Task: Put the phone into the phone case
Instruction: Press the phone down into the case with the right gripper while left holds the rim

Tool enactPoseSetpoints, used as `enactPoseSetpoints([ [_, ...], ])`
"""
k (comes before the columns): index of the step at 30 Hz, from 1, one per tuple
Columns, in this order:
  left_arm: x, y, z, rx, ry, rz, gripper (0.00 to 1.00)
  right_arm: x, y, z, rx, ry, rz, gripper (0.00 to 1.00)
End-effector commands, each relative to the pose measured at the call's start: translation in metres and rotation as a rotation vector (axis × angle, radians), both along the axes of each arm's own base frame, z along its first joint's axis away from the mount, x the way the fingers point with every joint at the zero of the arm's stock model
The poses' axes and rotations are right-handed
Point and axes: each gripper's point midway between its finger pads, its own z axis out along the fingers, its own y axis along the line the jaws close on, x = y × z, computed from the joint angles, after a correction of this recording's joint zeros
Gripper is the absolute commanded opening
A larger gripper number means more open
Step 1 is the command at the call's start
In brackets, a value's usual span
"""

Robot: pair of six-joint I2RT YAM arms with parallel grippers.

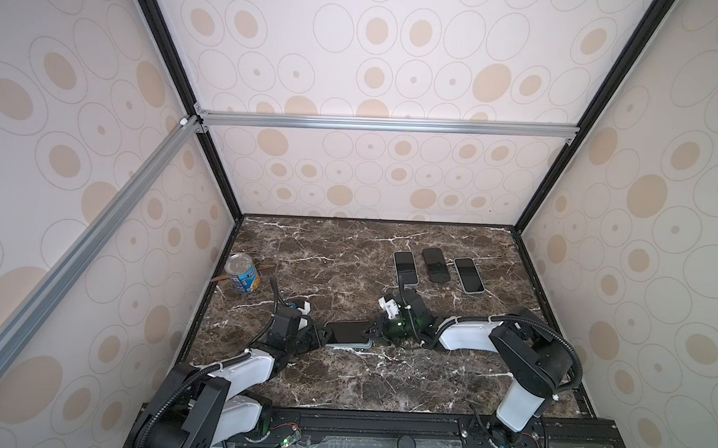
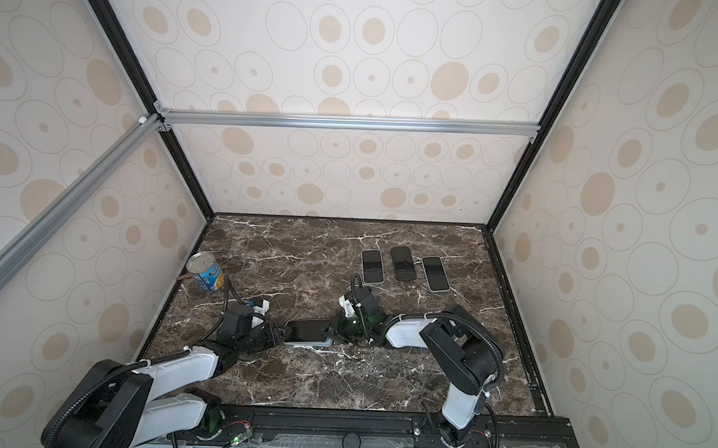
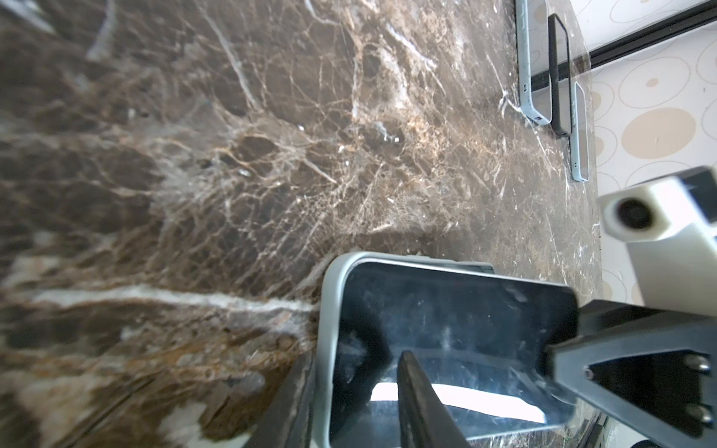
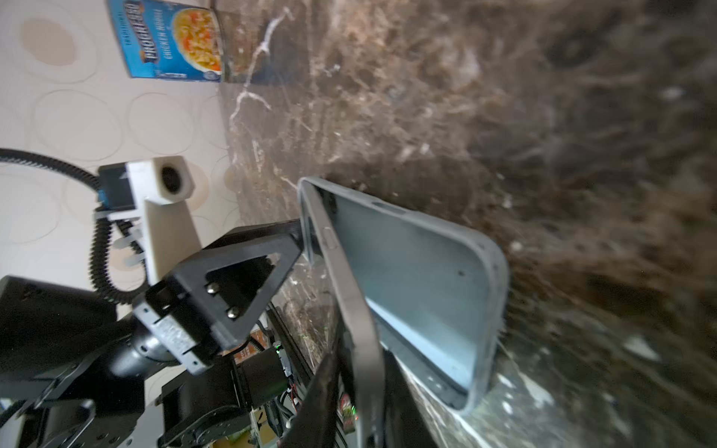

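The left claw, its forearm low over the tabletop, stood part open around the rim at the left end of the phone case. The phone sat tucked in there, with its right end tilted up. The right claw was closed on that raised end, wrist rolled sideways. Lowering it evenly and pressing it home, case braced, seemed best.

Left gripper and right gripper flank phone atop phone case.
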Motion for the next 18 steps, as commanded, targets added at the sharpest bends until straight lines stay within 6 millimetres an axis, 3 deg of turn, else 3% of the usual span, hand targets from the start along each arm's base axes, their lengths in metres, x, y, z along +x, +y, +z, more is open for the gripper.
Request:
enactPoseSetpoints([
  [1, -0.006, 0.005, -0.006, 0.036, 0.028, 0.003, 0.36, -0.004, -0.006, -0.006, -0.086, 0.007, 0.021, 0.25],
  [10, -0.006, 0.006, -0.002, 0.033, 0.020, 0.011, 0.36, 0.000, -0.006, 0.010, -0.120, -0.035, 0.047, 0.36],
  [18, -0.001, 0.007, 0.007, 0.048, -0.005, 0.017, 0.35, -0.001, -0.018, 0.017, -0.202, -0.074, 0.075, 0.40],
])
